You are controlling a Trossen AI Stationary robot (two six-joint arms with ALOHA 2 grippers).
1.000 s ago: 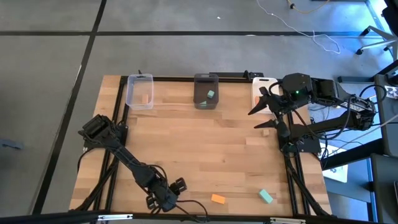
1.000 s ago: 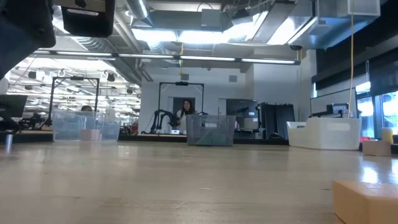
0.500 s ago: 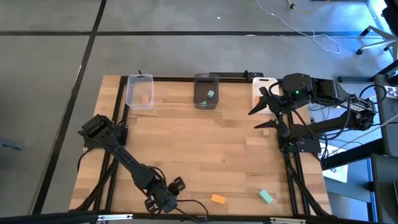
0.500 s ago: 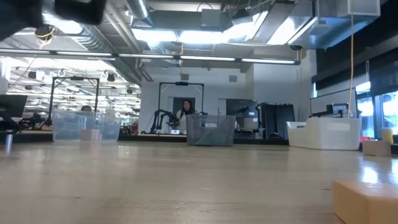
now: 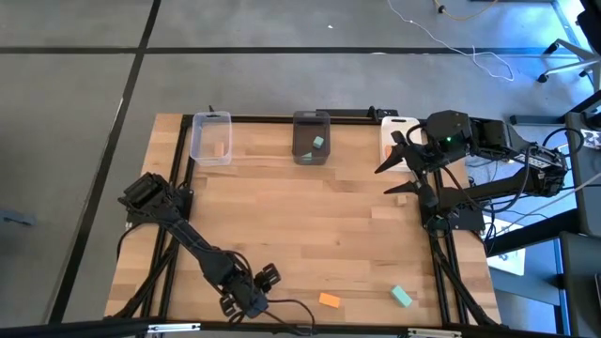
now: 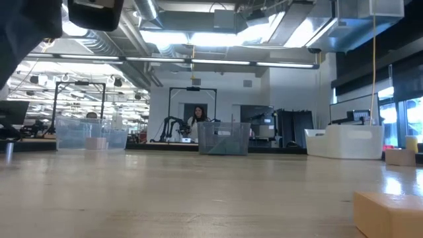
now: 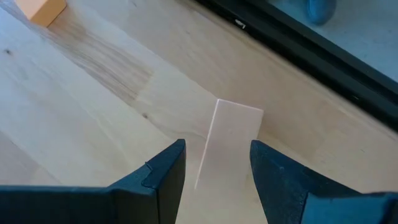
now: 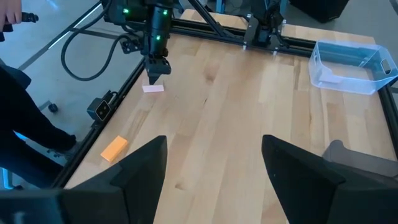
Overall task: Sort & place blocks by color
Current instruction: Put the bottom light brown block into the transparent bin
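My left gripper [image 7: 217,148] is open at the table's near edge [image 5: 263,280]. It points down over a pale tan block [image 7: 231,134] that lies flat on the wood, with one finger on either side of the block's end and not touching it. The right wrist view shows this gripper [image 8: 157,73] just above that block [image 8: 152,88]. An orange block [image 5: 330,300] and a teal block [image 5: 402,297] lie near the near edge. My right gripper [image 5: 383,180] hangs open by the far right, next to a tan block [image 5: 402,197].
Along the far edge stand a clear bin [image 5: 210,137] with a tan block in it, a dark bin [image 5: 311,137] with a teal block, and a white bin [image 5: 394,136]. Black frame rails [image 5: 178,188] border the table. A person sits in the room behind [image 6: 198,119].
In the low view the left arm's dark body rises a little, and ends a little higher than it was. The blocks and my right arm have stayed put.
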